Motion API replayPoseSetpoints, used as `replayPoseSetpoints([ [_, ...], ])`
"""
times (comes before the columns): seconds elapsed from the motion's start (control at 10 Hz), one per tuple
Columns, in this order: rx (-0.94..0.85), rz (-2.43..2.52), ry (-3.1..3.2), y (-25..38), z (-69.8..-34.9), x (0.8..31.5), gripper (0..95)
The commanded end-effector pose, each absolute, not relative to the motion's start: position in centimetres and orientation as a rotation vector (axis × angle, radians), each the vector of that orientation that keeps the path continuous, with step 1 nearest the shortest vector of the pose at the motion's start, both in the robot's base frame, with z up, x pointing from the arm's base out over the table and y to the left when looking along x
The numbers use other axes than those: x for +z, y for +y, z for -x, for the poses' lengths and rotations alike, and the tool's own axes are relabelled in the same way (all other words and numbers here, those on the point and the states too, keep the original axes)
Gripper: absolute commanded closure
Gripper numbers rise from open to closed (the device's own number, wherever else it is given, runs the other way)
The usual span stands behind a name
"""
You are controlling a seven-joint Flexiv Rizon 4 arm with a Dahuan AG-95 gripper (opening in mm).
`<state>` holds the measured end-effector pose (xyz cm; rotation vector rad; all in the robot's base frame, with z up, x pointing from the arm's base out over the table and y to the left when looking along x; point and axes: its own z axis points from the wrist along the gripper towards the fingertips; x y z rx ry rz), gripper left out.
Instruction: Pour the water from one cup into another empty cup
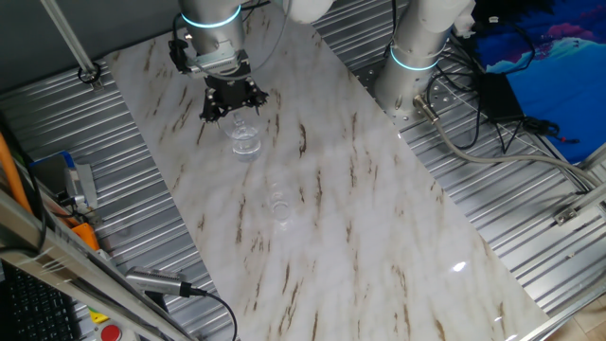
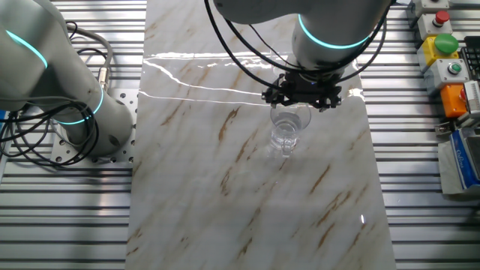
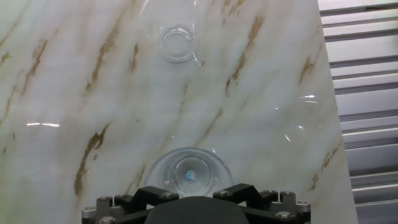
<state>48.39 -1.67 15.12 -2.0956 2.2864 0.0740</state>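
The larger clear tumbler [image 1: 244,140] stands upright on the marble table, with faint glints of water in its bottom. It also shows in the other fixed view [image 2: 288,127] and at the bottom of the hand view [image 3: 189,171]. My gripper [image 1: 232,102] hangs just above and behind its rim, jaws spread wide, holding nothing. In the other fixed view the gripper [image 2: 301,96] sits right over the tumbler. The smaller, narrower clear cup [image 1: 278,206] stands upright a short way off; in the hand view it [image 3: 176,42] is at the top.
The marble table [image 1: 379,218] lies on ribbed metal flooring. A second robot base [image 1: 417,57] stands at its far side, with cables beside it. Control boxes with buttons [image 2: 442,52] sit off the table's edge.
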Motion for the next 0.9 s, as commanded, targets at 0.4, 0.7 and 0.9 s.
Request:
replayPoseSetpoints([
  [0.4, 0.081, 2.107, 2.276, -1.5, -47.9, 14.7, 0.0],
  [0.7, 0.084, 2.152, 2.237, -1.6, -48.0, 13.8, 0.0],
  [0.9, 0.081, 2.159, 2.231, -1.6, -47.9, 13.4, 0.0],
])
